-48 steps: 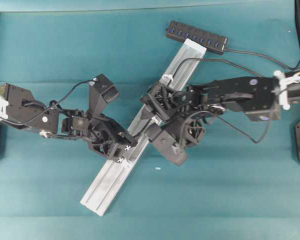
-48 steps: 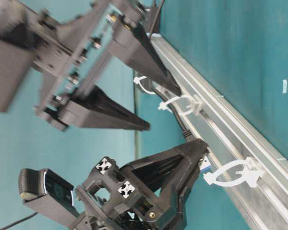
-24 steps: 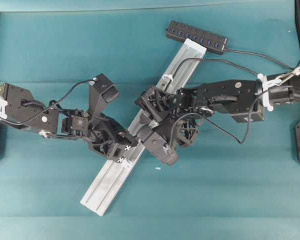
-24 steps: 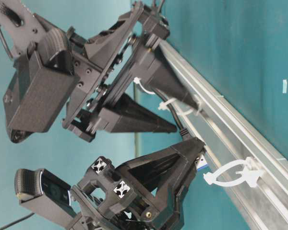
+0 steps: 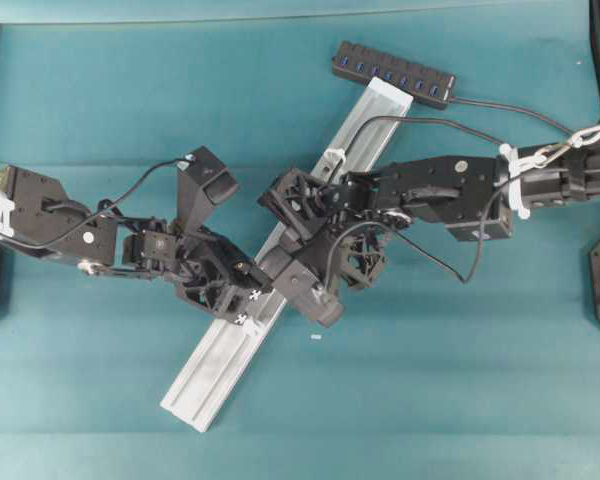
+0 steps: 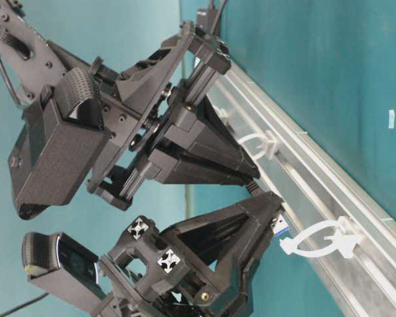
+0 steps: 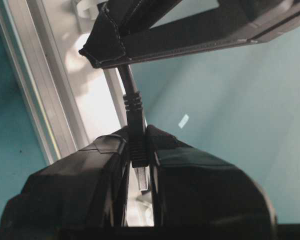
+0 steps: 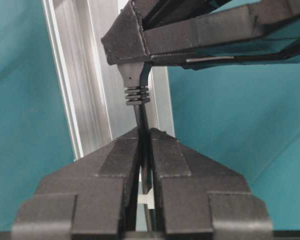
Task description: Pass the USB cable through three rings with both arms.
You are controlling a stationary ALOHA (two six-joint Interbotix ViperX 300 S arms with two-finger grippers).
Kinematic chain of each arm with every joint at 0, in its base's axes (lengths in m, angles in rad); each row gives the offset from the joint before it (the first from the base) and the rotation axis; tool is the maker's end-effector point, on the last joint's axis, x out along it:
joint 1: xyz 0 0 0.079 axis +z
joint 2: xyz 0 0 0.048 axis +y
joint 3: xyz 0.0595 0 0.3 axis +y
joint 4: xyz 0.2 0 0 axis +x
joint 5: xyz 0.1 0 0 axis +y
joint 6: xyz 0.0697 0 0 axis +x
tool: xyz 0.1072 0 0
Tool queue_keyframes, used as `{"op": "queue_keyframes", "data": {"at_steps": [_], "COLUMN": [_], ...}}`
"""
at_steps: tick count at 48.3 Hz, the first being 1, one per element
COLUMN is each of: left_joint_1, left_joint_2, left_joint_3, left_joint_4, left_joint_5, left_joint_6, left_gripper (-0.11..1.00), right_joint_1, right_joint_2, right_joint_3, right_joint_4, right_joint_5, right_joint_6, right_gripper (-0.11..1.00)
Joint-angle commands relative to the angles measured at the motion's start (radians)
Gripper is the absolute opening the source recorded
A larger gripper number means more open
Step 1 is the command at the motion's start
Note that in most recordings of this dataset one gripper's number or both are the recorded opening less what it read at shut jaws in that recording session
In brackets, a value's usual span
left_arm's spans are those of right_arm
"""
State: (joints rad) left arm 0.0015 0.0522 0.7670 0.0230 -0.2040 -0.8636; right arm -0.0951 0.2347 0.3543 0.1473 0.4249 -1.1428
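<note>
- Left gripper (image 7: 139, 150) is clamped on the plug end of the USB cable (image 7: 135, 112), over the rail (image 5: 235, 335).
- Right gripper (image 8: 145, 145) is pinched onto the same cable just behind the plug, above the rail.
- One white ring (image 6: 317, 239) stands on the rail beside the left gripper.

Rail (image 5: 242, 335): brushed silver aluminium, grooved, satin sheen. Rings (image 6: 320, 241): white translucent plastic, smooth. USB cable (image 7: 131, 97): dark grey matt rubbery sheath, ribbed strain relief, bright metal tip. Fingers (image 8: 115, 165) of both grippers: black matt plastic, faintly layered grain. Desk (image 5: 460, 380): teal matt covering, cloth-like, finely textured. Hub (image 5: 393, 74): black semi-gloss plastic, blue sockets.
</note>
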Motion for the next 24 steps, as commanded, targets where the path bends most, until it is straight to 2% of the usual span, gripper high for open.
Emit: {"op": "queue_keyframes", "data": {"at_steps": [1,10,12,16,24], "left_joint_1": [0.009,0.011,0.011,0.008,0.005], "left_joint_2": [-0.055,-0.058,-0.058,-0.063,-0.091], "left_joint_3": [-0.032,-0.035,-0.032,-0.029,-0.009], "left_joint_4": [0.005,0.005,0.005,0.005,0.005], "left_joint_5": [-0.015,-0.02,-0.018,-0.014,0.026], "left_joint_6": [0.009,0.011,0.014,0.015,0.009], "left_gripper": [0.1,0.1,0.15,0.34,0.81], "right_joint_1": [0.003,0.003,0.002,0.002,0.011], "right_joint_2": [-0.002,-0.002,-0.002,-0.002,-0.002], "right_joint_3": [-0.018,-0.02,-0.02,-0.02,-0.02], "right_joint_4": [0.0,0.0,-0.002,-0.011,-0.018], "right_joint_5": [0.003,0.008,0.009,0.017,0.029], "right_joint_6": [0.008,0.003,0.0,0.0,-0.006], "right_gripper": [0.08,0.08,0.08,0.08,0.08]}}
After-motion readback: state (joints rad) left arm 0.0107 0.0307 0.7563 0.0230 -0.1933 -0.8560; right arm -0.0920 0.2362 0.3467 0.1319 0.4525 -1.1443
